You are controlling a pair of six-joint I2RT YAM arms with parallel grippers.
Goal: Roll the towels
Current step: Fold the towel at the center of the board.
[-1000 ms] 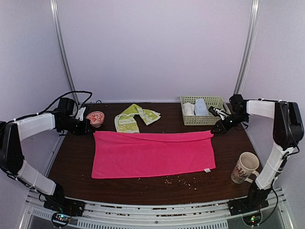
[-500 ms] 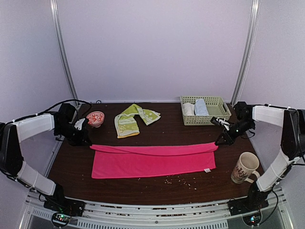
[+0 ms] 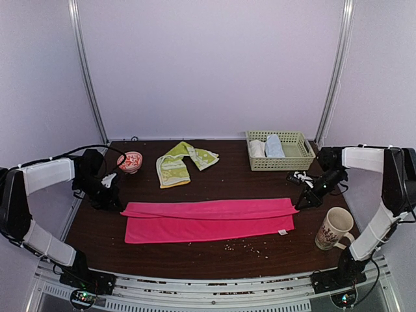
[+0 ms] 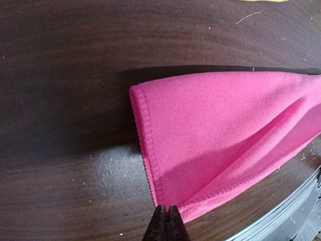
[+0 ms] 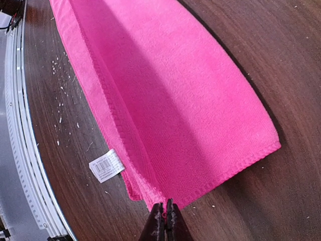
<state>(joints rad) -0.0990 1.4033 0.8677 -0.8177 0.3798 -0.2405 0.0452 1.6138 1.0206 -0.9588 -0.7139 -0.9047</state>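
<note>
We hold the pink towel doubled lengthwise on the near half of the table. The left gripper and right gripper are shut, each pinching an end corner of the upper layer.

We judge the step in hand to be folding, ahead of rolling. The next move calls for lowering the edge evenly, then releasing it. The green towel lies behind, unrolled.

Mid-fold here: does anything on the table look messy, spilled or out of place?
Pale crumbs lie scattered on the table between the pink towel and the near edge. The yellow-green towel sits crumpled at the back. Nothing looks damaged.
</note>
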